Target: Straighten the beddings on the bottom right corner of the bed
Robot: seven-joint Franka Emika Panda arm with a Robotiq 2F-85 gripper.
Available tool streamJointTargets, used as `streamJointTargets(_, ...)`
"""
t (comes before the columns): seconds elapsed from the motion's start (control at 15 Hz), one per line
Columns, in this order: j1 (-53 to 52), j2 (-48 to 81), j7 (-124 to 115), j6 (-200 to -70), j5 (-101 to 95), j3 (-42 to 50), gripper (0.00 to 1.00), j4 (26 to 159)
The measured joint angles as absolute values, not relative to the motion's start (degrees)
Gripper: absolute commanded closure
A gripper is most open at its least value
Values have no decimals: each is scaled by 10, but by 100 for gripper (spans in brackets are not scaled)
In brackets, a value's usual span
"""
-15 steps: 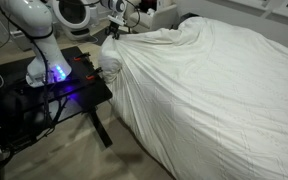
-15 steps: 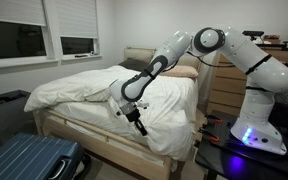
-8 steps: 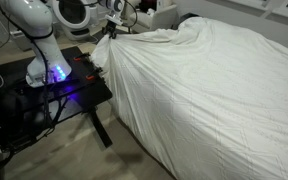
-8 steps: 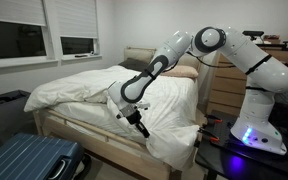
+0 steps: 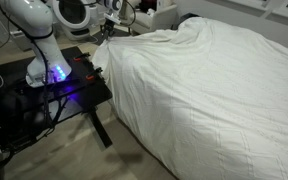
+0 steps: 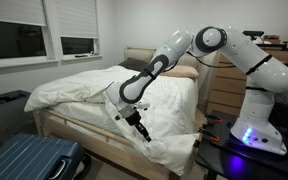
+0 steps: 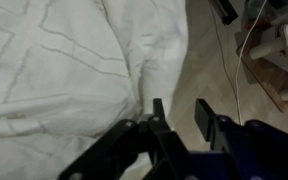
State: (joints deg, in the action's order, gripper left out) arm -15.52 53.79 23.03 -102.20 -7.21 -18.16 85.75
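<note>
Your pincer stood open and empty at the bed's foot corner. The beddings hung just beside it, their draped edge running down toward the floor.

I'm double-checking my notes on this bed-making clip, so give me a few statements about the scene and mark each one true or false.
1. The bedding is white. True.
2. A blue suitcase sits near the bed. True.
3. The gripper is clamped on the bedding. False: in the wrist view its fingers stand apart with only floor between them.
4. The robot sits on a white stand. False: the stand is black.
</note>
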Motion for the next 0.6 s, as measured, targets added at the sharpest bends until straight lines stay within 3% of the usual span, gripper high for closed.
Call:
streamJointTargets(0.27, -176, 537, 189, -1061, -75, -176, 1, 841)
streamJointTargets(0.6, -196, 537, 122, -1154, -111, -118, 0, 837)
